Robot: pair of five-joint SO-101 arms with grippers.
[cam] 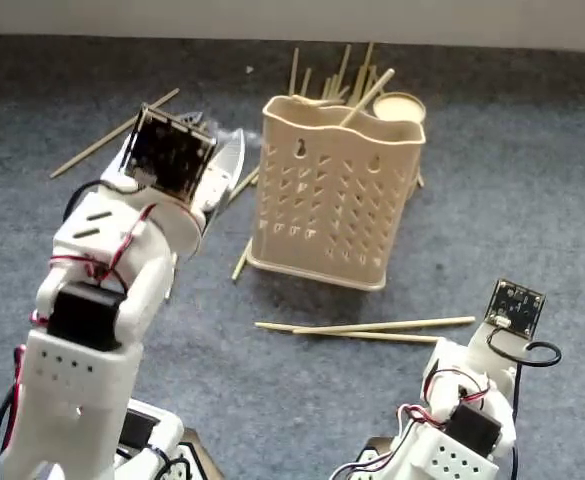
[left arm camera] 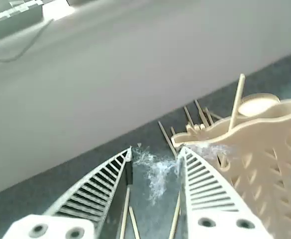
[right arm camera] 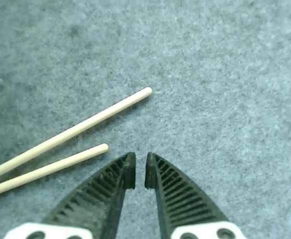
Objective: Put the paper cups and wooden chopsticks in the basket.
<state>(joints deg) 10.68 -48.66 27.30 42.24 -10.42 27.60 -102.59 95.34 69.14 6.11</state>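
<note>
Basket [cam: 332,200] stands upright near the middle of the grey-carpeted table [cam: 222,390]. A paper cup [cam: 400,105] sits inside at its far right corner, and one chopstick [cam: 367,98] leans out over the rim beside it. Open carpet lies in front of the basket and to its right. Behind it, loose chopsticks [cam: 342,70] fan toward the table's far edge, and a long chopstick [cam: 92,149] lies off to the left.

Left gripper [cam: 227,165] hangs raised just beside the basket's left wall, with its jaws moderately apart and some wispy, see-through material between them. Right gripper [right arm camera: 139,169] sits low over bare carpet, its jaws drawn almost together with a thin gap, and it is empty.

Two chopsticks [cam: 372,323] lie nearly parallel on the table between the basket's front and the right arm. The right wrist view gives the clearance — the ends of this pair [right arm camera: 70,132] lie just beside the gripper tips, not touching. The left wrist view adds further sticks [left arm camera: 124,214] on the carpet below the parted jaws, the basket's rim alongside, and a white wall [left arm camera: 110,74] past the table's far edge.
</note>
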